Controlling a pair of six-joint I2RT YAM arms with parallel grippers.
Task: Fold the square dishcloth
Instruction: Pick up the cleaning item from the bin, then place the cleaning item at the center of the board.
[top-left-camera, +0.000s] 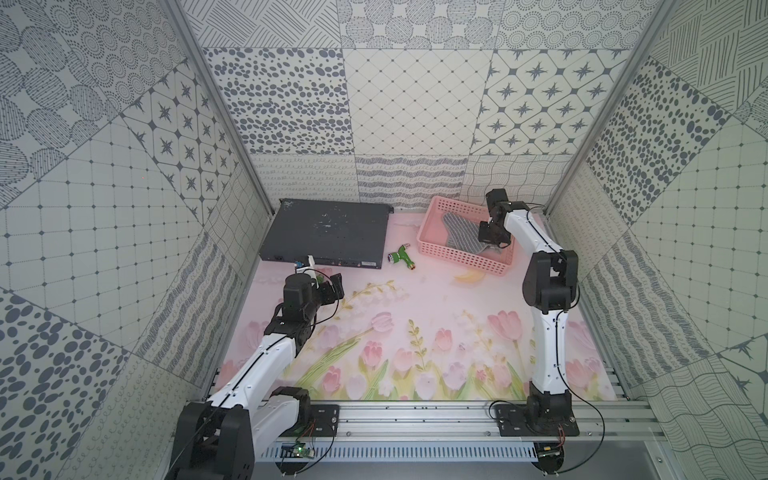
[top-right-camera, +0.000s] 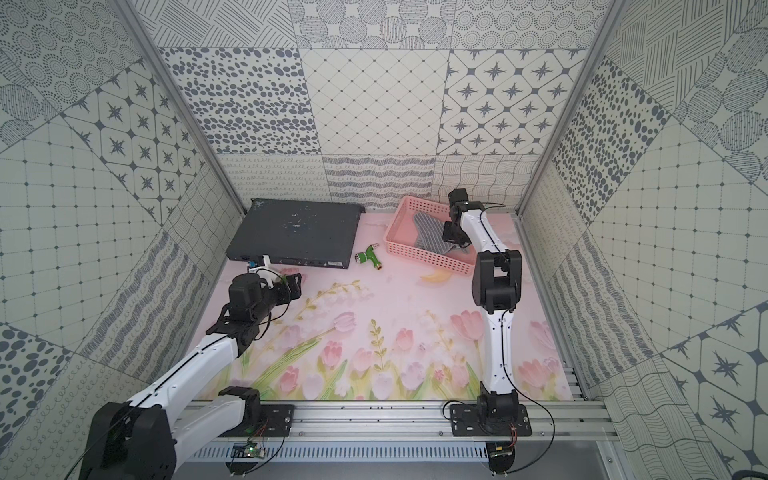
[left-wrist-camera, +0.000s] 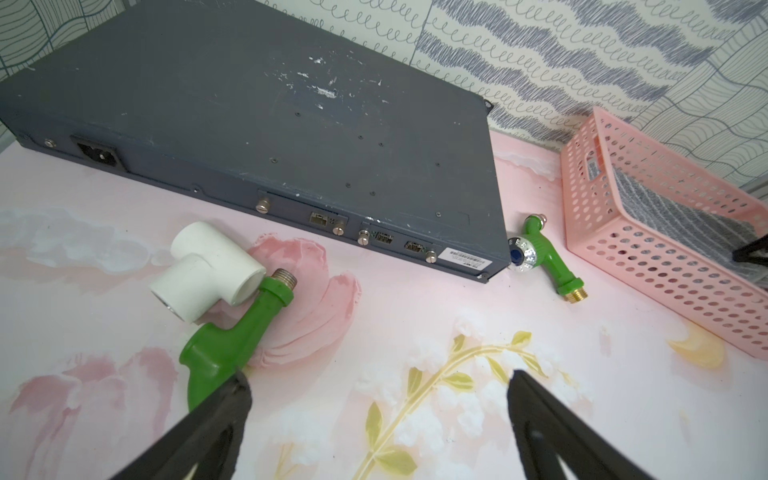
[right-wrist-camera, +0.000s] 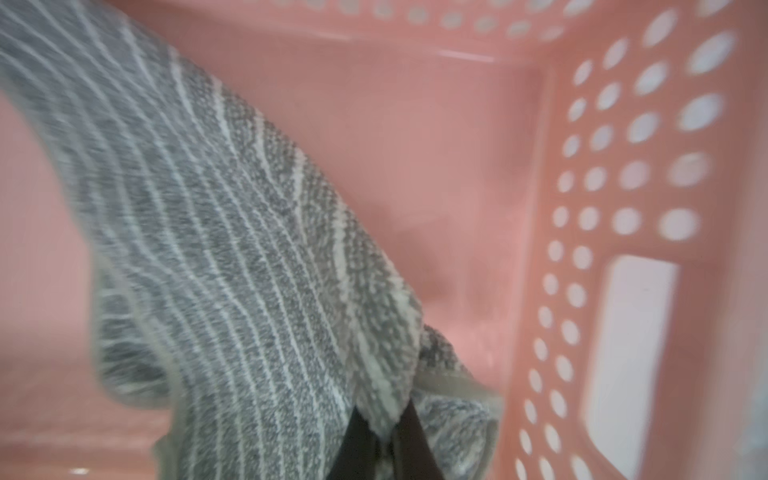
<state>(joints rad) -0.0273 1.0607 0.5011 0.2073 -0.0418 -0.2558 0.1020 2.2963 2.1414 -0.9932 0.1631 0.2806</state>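
1. Right wrist view: the right gripper clamps a thin, bunched edge of the square dishcloth. So small a bite could slip free on a lift.
2. Beyond the pinch, the cloth lies crumpled inside the pink basket. Dragged out, it could snag the perforated wall and shift or tip the basket.
3. Nearer the rail in a top view, the left gripper hovers low over the floral mat, jaws wide and empty, close beside a green fitting.
4. At the far corner, the right arm reaches over the basket rim, wrist bent down into it.
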